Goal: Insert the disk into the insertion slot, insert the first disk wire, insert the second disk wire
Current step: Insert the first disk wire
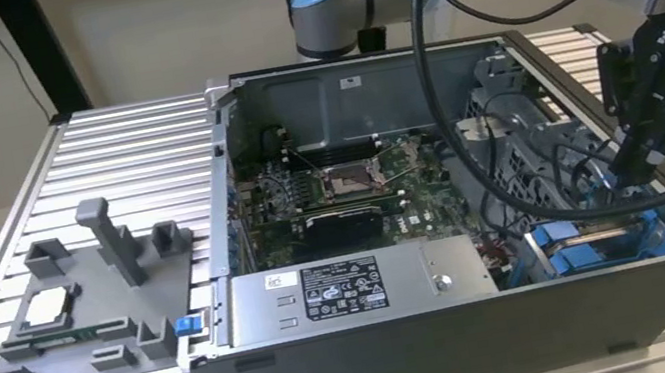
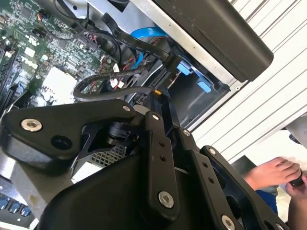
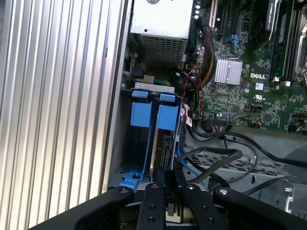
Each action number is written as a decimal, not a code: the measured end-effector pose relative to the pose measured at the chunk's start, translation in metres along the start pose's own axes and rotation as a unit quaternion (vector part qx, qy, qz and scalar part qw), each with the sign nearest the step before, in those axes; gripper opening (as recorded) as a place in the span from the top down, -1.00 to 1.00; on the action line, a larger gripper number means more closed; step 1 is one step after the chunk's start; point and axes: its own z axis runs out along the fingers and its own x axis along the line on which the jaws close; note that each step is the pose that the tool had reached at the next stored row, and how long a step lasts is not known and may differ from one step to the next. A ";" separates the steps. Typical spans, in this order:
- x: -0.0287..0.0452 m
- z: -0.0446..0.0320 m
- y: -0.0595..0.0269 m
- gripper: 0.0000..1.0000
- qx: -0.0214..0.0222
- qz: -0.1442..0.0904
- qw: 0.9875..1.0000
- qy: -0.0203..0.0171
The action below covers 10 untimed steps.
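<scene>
The disk (image 3: 162,139) stands on edge in its blue carrier (image 3: 168,116), down inside the insertion slot (image 3: 152,87) at the case's corner. In the exterior view the slot (image 1: 602,248) is at the case's lower right, with blue plastic showing. My gripper (image 1: 635,164) reaches down into the case just above it. In both wrist views the gripper (image 3: 165,171) has its fingers close together over the disk's edge. The end of a black disk wire (image 2: 115,91) runs into the fingertips (image 2: 160,98). The same wire (image 3: 213,162) loops away over the case floor.
Black and blue cables crowd the space around the slot. The labelled grey power-supply box (image 1: 350,290) sits beside it, and the motherboard (image 1: 346,184) lies behind. A grey fixture (image 1: 96,307) stands on the slatted table at the exterior view's left. A person's hand (image 2: 271,172) is outside the case.
</scene>
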 end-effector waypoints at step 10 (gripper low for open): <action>-0.0002 0.0055 -0.0014 1.00 -0.008 0.000 1.000 0.002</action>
